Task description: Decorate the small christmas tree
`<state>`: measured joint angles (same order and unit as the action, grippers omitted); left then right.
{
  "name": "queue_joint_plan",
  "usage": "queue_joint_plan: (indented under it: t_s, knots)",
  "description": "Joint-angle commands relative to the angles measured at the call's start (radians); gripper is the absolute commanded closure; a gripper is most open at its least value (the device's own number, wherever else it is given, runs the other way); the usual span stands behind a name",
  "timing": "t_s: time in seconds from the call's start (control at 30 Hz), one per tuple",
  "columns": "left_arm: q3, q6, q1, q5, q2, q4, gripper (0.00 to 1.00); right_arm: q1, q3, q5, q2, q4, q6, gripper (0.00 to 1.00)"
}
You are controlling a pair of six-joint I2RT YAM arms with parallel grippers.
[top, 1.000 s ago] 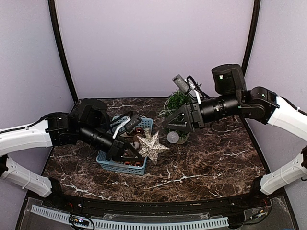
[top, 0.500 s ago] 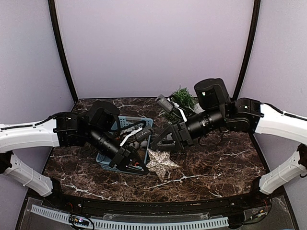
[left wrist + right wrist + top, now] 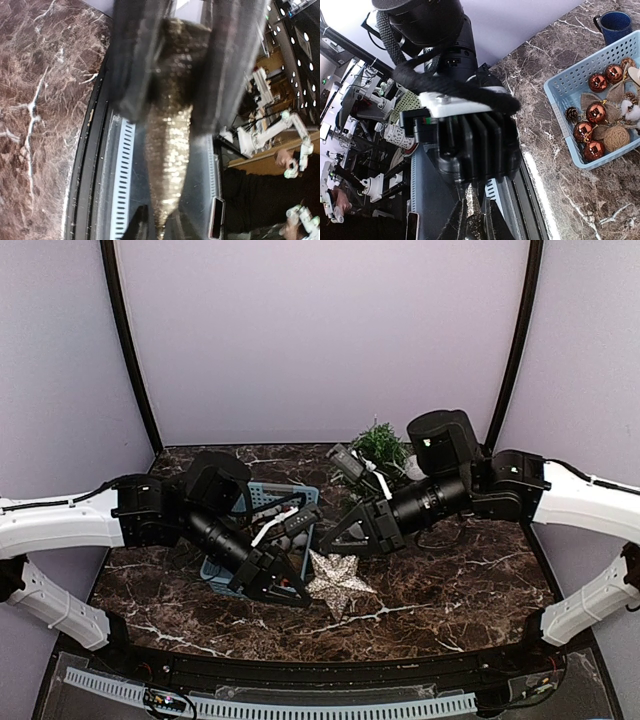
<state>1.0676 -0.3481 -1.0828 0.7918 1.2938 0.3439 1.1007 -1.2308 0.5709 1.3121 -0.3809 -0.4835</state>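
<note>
**Star between two grippers, tree at the far right**

The small christmas tree (image 3: 379, 440) stands at the far side of the counter (image 3: 460, 570), right of centre, behind my right arm. Its base is hidden from me. I judge it light and top-heavy, with soft twigs that bend and spring back, so a push near the top could tip it. If I need to steady it, I would hold it low at the base, never by the twigs, and set ornaments on gently from above.

The glittered star (image 3: 340, 583) is near the middle of the counter, toward the near edge and well apart from the tree. It looks stiff and light, rough enough not to slip, and best taken by one of its points. The right gripper (image 3: 473, 220) is pressed together on the tip of one point. The left gripper (image 3: 172, 117) has another point between its fingers. That view is blurred, so I cannot tell whether the fingers press the star or stand just off it.

Counted:
- one tree, one star and two grippers
- one blue basket (image 3: 560, 116) at the left
- in the basket, five copper baubles (image 3: 596, 112) and one twine ball (image 3: 616, 138)
- also in the basket, pine cones and pale bits too tangled to count
- one blue mug (image 3: 615, 26) near the basket
</note>
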Motion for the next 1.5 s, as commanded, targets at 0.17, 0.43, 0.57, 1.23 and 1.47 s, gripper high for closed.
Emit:
queue_joint_plan:
  t_s: [0.17,0.43,0.57,1.23,1.47]
  knots:
    - [0.055,-0.001,0.016,-0.35,-0.084,0.072,0.28,-0.024,-0.082,-0.412,-0.115,-0.082,-0.007,1.0]
    - [0.004,-0.123,0.187,-0.425,-0.139,-0.025,0.21,-0.189,-0.333,-0.953,-0.116,-0.267,0.011,1.0]
    - [0.008,-0.154,0.195,-0.464,-0.113,-0.089,0.21,-0.249,-0.405,-1.091,-0.061,-0.257,0.023,1.0]
    - [0.007,-0.197,0.223,-0.51,-0.023,-0.206,0.21,-0.302,-0.502,-1.192,0.172,-0.143,-0.021,1.0]
    - [-0.009,-0.199,0.228,-0.515,-0.031,-0.206,0.21,-0.303,-0.503,-1.189,0.213,-0.11,0.001,1.0]
